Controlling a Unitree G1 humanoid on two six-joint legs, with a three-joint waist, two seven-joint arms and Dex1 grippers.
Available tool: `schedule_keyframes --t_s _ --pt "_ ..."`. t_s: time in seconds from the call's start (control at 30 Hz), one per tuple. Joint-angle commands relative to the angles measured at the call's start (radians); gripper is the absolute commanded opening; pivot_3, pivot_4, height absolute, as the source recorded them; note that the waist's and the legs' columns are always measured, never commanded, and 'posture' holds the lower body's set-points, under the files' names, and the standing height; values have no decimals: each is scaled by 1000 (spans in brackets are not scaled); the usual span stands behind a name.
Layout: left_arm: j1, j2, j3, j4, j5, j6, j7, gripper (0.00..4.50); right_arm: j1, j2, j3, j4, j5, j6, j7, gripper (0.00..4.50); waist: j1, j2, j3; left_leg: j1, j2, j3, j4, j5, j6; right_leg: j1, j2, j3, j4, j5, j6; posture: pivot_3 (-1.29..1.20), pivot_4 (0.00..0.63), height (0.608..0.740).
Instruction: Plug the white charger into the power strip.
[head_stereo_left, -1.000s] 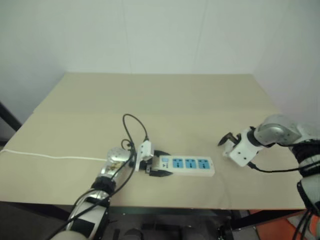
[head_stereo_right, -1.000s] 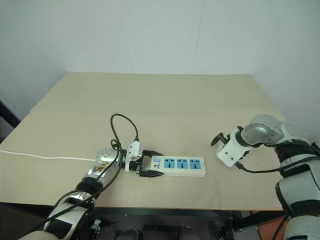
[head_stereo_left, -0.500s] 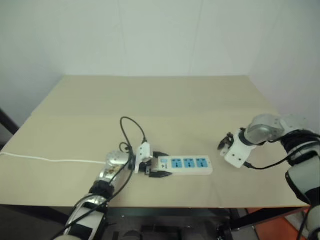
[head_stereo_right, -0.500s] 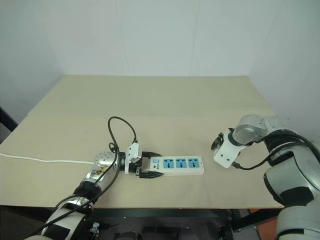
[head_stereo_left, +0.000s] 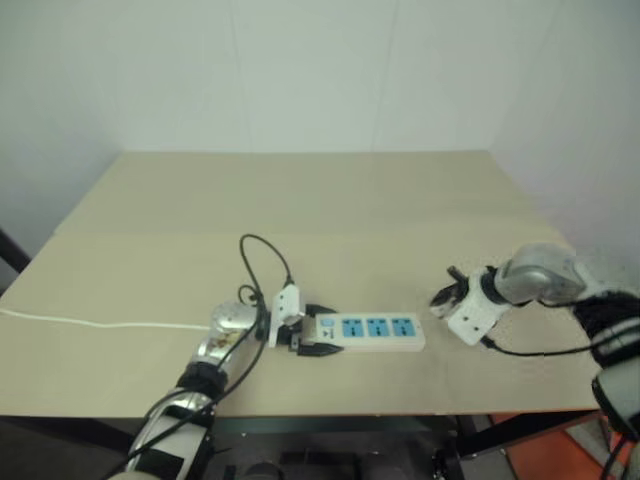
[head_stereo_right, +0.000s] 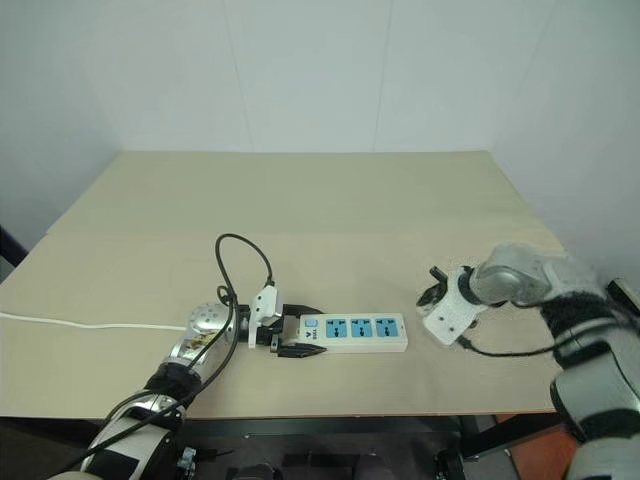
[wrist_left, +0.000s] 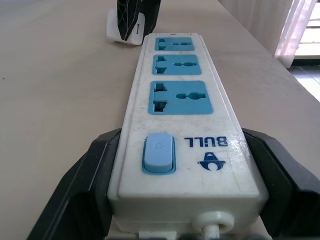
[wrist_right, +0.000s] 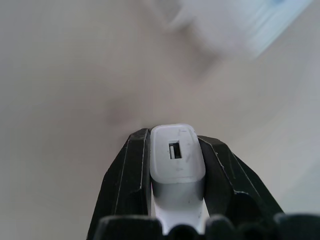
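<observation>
Cord (head_stereo_left: 90, 322) trails in from the tabletop's (head_stereo_left: 300, 200) left edge. Left gripper (head_stereo_left: 318, 337), jaws clamped on the switch end of the power strip (head_stereo_left: 375, 330), near the front edge. Bare surface separates strip from right gripper (head_stereo_right: 434, 286), jaws closed on the white charger (wrist_right: 177, 159). Far half lies open.

Head stereo pair looking down over table (head_stereo_left: 330, 200), wrist cameras close along tools.
</observation>
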Motion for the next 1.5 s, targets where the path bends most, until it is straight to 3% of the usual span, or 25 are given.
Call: schedule_keyframes --t_s 0.03,0.23,0.47,0.77,1.0,1.17,1.5 --pt "-14 3 -12 13 7 -4 -6 3283 165 -9 -193 -362 372 341 34 1209 2 0 0 0 0 0 0 0 0 0 0 0 0 0 0 0 150 740" --pt "-28 24 -3 39 7 -12 -7 3283 370 88 -395 -708 649 745 -43 1209 6 0 0 0 1 -1 0 0 0 -1 1 0 1 0 1 0 150 740" --pt "-38 50 2 45 2 -12 -21 3283 402 200 -438 -860 798 974 -66 1209 15 0 1 -4 1 0 0 0 0 -3 1 -1 -1 -4 7 0 150 740" --pt "-30 80 5 39 -5 -20 -35 3283 385 374 -359 -848 822 1065 -46 1209 14 0 1 -4 2 0 0 0 0 -4 3 -1 -1 -4 8 0 150 740" --pt "-16 98 14 48 -20 -24 -53 3283 366 483 -339 -802 940 1216 2 1209 14 0 1 -4 3 0 0 0 0 -5 3 -1 -1 -4 7 0 150 740" --pt "-9 85 16 52 -28 -35 -55 3283 356 504 -334 -745 963 1280 52 1209 15 0 1 -5 3 0 0 0 0 -5 3 -1 -1 -4 7 0 150 740" --pt "-6 81 13 39 -35 -33 -70 3283 317 519 -337 -632 898 1232 91 1209 15 0 1 -12 3 0 0 0 0 -14 3 -1 1 -4 7 0 150 740"
